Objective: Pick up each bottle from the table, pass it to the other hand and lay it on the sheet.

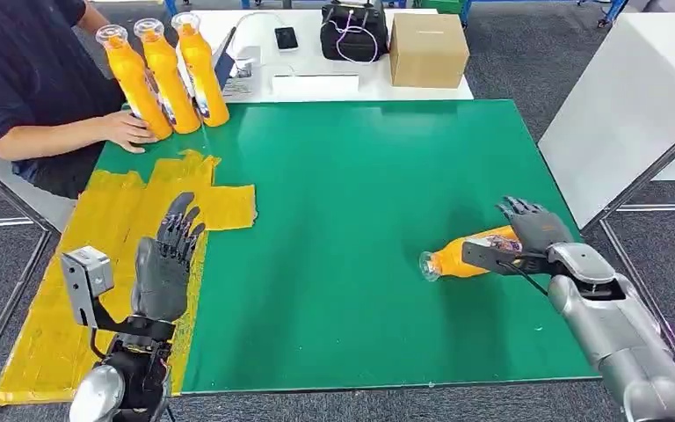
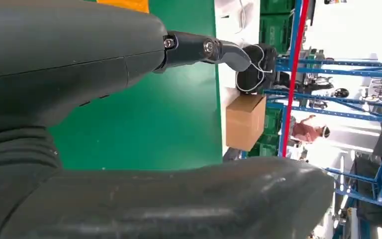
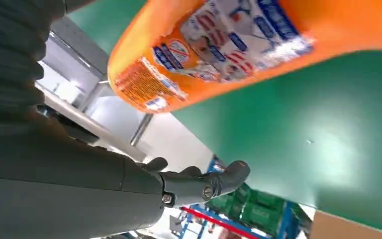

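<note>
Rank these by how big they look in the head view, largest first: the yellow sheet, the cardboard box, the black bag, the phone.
1. yellow sheet
2. cardboard box and black bag: these look much alike, the box perhaps slightly bigger, so I won't split them.
3. phone

The sheet lies nearer the camera, which adds to its apparent size.

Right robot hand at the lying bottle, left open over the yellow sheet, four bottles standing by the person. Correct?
Not quite: head view shows three standing bottles by the person, not four. Right robot hand at the lying bottle, left robot hand open over the sheet.
</note>
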